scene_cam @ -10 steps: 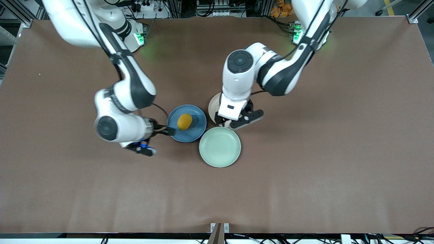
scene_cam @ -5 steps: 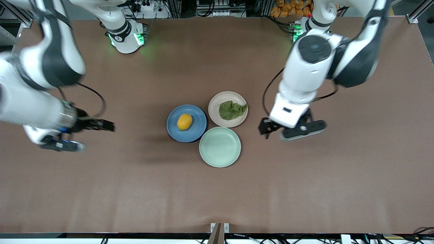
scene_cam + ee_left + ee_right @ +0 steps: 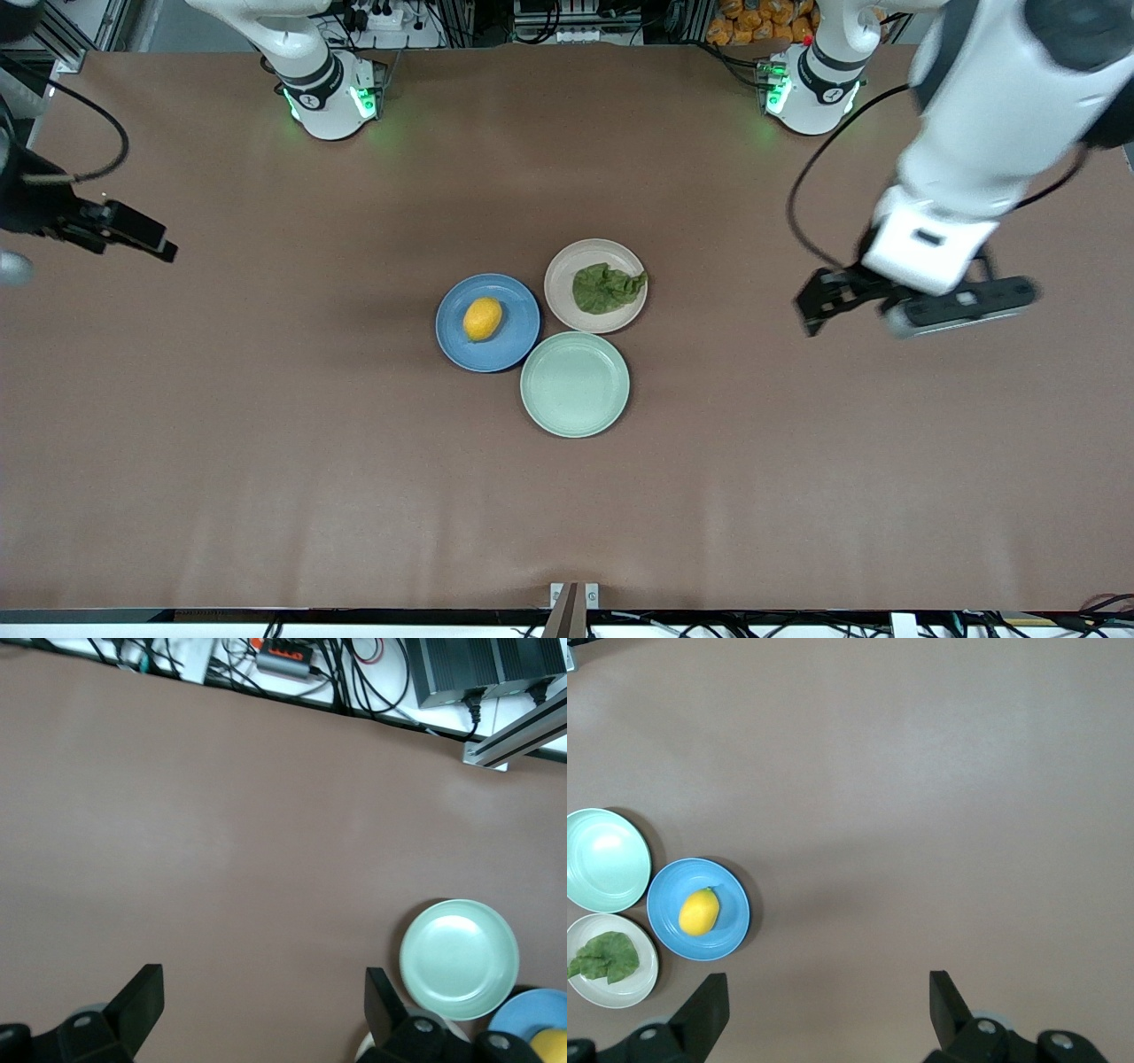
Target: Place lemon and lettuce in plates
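Both arms have pulled back from the plates since the earlier frames. Over the brown table (image 3: 266, 461), the left gripper (image 3: 895, 306) hangs toward the left arm's end, fingers spread wide and empty. The right gripper (image 3: 824, 1010) hangs over the right arm's end, likewise spread and empty. At table centre three plates touch: the mint-green plate (image 3: 575, 384), nearest the front camera, holds nothing; the blue plate (image 3: 518, 341) carries the lemon (image 3: 482, 318); the beige-pink plate (image 3: 567, 266) carries the lettuce (image 3: 605, 288), its edge reaching over the rim.
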Controlling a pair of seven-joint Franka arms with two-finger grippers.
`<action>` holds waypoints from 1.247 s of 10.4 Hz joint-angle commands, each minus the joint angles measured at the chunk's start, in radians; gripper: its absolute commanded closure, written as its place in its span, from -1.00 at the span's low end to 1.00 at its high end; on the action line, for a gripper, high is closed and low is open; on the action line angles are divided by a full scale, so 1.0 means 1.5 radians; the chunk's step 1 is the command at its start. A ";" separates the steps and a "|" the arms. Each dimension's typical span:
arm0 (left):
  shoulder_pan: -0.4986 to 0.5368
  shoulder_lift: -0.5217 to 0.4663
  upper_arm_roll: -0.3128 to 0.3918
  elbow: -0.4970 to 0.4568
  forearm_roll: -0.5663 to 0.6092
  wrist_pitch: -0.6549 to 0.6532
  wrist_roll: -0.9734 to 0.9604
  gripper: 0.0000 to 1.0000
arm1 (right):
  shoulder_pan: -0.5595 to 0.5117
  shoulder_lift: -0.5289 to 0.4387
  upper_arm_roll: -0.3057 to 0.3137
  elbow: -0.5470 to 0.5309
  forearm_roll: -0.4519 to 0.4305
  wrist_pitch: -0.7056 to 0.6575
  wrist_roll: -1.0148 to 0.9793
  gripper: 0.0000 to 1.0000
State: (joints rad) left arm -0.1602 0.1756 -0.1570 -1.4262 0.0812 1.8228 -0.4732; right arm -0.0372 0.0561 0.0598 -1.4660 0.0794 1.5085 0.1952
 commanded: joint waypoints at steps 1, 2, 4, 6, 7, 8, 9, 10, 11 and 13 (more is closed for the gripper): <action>0.052 -0.043 -0.005 -0.016 -0.037 -0.035 0.108 -1.00 | 0.030 -0.001 -0.019 -0.022 -0.029 0.015 -0.001 -1.00; 0.055 -0.061 0.002 -0.020 -0.046 -0.051 0.142 -1.00 | 0.033 -0.002 -0.019 -0.023 -0.030 0.013 -0.003 -1.00; 0.056 -0.077 0.018 -0.020 -0.047 -0.097 0.158 -1.00 | 0.037 -0.004 -0.019 -0.028 -0.030 0.014 -0.004 -1.00; 0.058 -0.081 0.021 -0.021 -0.048 -0.108 0.158 -1.00 | 0.057 -0.005 -0.028 -0.028 -0.042 0.010 -0.004 -1.00; 0.055 -0.081 0.021 -0.020 -0.047 -0.108 0.156 -1.00 | 0.058 -0.003 -0.033 -0.028 -0.039 0.010 -0.015 -1.00; 0.054 -0.083 0.021 -0.020 -0.046 -0.116 0.153 -1.00 | 0.057 -0.002 -0.033 -0.027 -0.039 0.007 -0.034 -1.00; 0.058 -0.084 0.020 -0.019 -0.046 -0.120 0.157 -1.00 | 0.055 -0.002 -0.033 -0.026 -0.039 0.004 -0.038 -1.00; 0.062 -0.084 0.021 -0.019 -0.047 -0.127 0.167 -1.00 | 0.053 -0.001 -0.034 -0.025 -0.040 0.002 -0.037 -1.00; 0.062 -0.083 0.021 -0.018 -0.047 -0.127 0.182 -1.00 | 0.055 -0.001 -0.033 -0.025 -0.041 0.000 -0.034 -1.00; 0.063 -0.082 0.022 -0.018 -0.048 -0.133 0.189 -1.00 | 0.055 -0.001 -0.034 -0.025 -0.043 -0.003 -0.033 -1.00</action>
State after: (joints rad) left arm -0.0741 0.0738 -0.1293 -1.4367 0.0379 1.6394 -0.2277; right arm 0.0396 0.0635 0.0143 -1.4967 0.0354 1.5114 0.1522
